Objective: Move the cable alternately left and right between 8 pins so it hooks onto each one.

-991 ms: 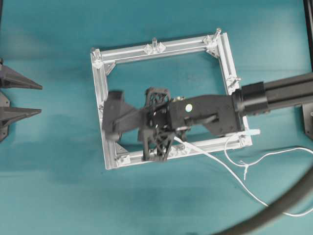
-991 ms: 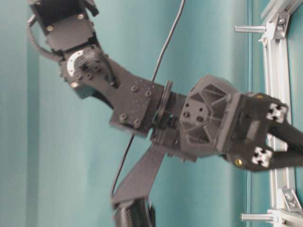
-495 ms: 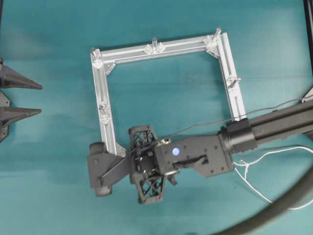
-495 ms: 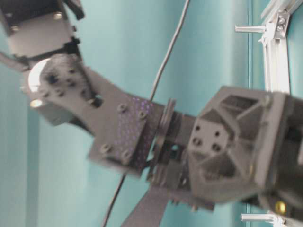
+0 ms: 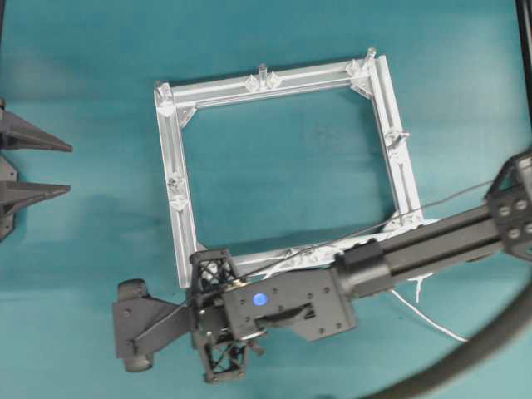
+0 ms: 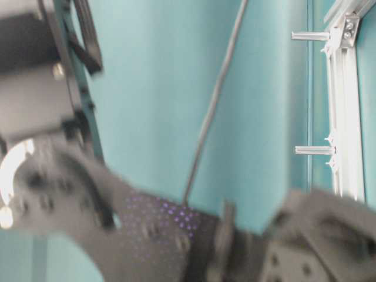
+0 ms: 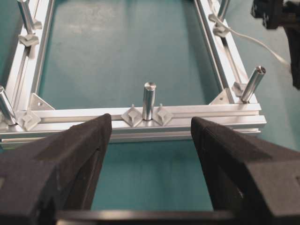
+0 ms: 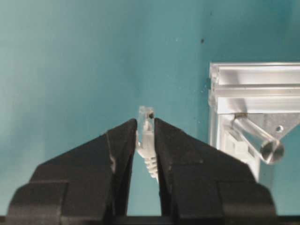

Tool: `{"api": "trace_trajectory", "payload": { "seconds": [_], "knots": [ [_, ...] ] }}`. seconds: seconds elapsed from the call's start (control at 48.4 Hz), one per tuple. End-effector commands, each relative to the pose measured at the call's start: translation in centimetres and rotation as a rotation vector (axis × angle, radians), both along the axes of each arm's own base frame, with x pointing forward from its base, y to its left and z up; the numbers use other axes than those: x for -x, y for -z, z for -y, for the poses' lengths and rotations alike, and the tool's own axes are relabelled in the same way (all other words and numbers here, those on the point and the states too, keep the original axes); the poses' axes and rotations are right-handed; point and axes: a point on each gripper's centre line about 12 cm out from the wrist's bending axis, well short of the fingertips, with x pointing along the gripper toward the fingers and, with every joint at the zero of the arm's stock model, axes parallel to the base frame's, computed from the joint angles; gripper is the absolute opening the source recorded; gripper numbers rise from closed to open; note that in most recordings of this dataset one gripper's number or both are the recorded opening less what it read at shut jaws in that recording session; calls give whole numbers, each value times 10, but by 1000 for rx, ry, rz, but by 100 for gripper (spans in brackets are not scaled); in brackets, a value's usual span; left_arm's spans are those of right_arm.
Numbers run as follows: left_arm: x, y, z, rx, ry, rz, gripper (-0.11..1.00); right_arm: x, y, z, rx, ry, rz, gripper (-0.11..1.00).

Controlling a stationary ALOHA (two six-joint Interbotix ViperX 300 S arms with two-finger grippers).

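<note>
The right gripper (image 8: 145,140) is pinching the cable's plug end (image 8: 146,136) between its jaws, just outside the frame (image 5: 179,224) corner. The cable (image 5: 432,320) is trailing behind, thin, floppy and light. Holding the stiff plug looks best. The left gripper (image 7: 150,154) is waiting, jaws spread wide.

We count one square frame of silver metal bars (image 5: 274,83). Five small metal upright pins (image 5: 262,73) show plainly from above; the rest are hard to see. There is one thin white cable (image 7: 265,47), one thick grey hose (image 5: 490,353), and two black grippers: left gripper (image 7: 150,131), right gripper (image 8: 145,136).
</note>
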Motion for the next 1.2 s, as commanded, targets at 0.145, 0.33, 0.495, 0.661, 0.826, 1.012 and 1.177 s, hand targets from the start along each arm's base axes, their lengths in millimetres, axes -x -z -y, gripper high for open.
{"api": "trace_trajectory", "payload": {
  "seconds": [0.145, 0.33, 0.495, 0.661, 0.826, 1.012, 1.177],
  "knots": [
    [-1, -4, 0, -4, 3, 12, 69, -22, -26, -9, -42, 61, 48, 14],
    [-1, -4, 0, -5, 3, 12, 68, -41, -33, 5, -102, 200, 83, 14],
    [-1, -4, 0, -5, 2, 12, 69, -56, -40, 30, -159, 350, 114, 14],
    [-1, -4, 0, -4, 2, 12, 69, -62, -38, 48, -194, 449, 123, 14],
    [-1, -4, 0, -4, 3, 12, 69, -66, -31, 67, -188, 530, 126, 14],
    [-1, -4, 0, -4, 3, 14, 69, -70, -32, 92, -134, 643, 173, 14],
    [-1, -4, 0, -5, 2, 12, 69, -67, -40, 107, -93, 714, 190, 14]
  ]
}}
